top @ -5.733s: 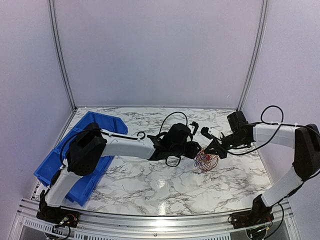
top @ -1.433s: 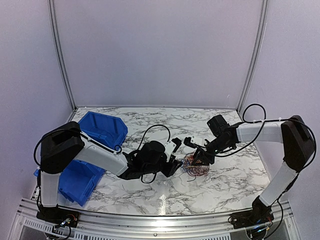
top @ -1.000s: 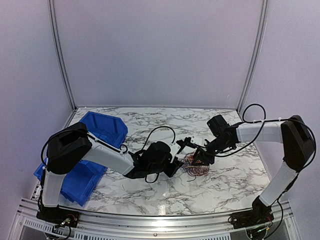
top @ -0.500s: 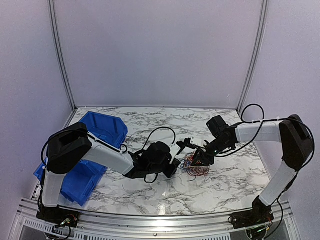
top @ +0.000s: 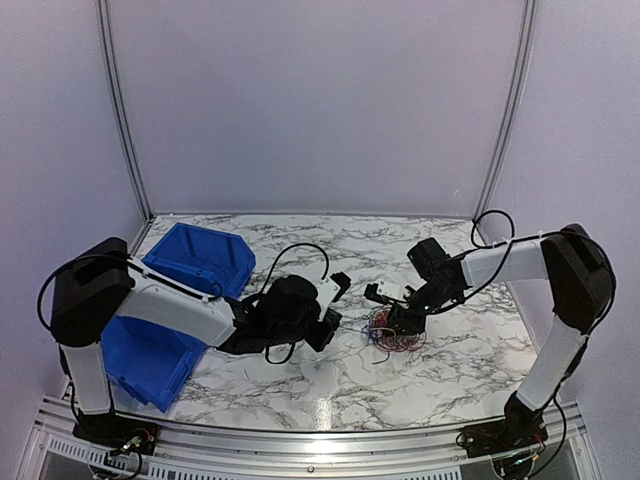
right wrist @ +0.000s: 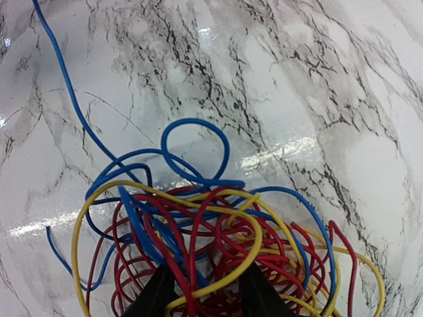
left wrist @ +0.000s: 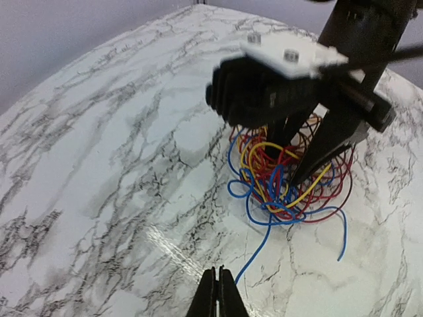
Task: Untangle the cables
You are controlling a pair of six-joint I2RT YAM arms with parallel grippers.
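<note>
Top external view, starting at the table's point(top: 300, 385) left edge: one long blue bin sits there, running from near the far left corner toward the front edge. The left arm point(top: 180, 305) reaches from the near left corner across it, and its wrist ends near the middle of the table.

Seen from the left wrist, the left gripper point(left wrist: 217, 272) has its jaws clenched together, pinching the end of a single blue strand point(left wrist: 258, 247). That strand runs fairly straight over the marble to the cables point(top: 392, 335).

The cables are a loose tangle of red, blue and yellow wires lying on the marble just right of the table's middle, about midway between the front and far edges.

The right gripper point(right wrist: 205, 276) points down into the top of the tangle. Its jaws stand apart with red and yellow loops between them; nothing looks squeezed. The right arm point(top: 510, 262) stretches in from the table's right edge.
</note>
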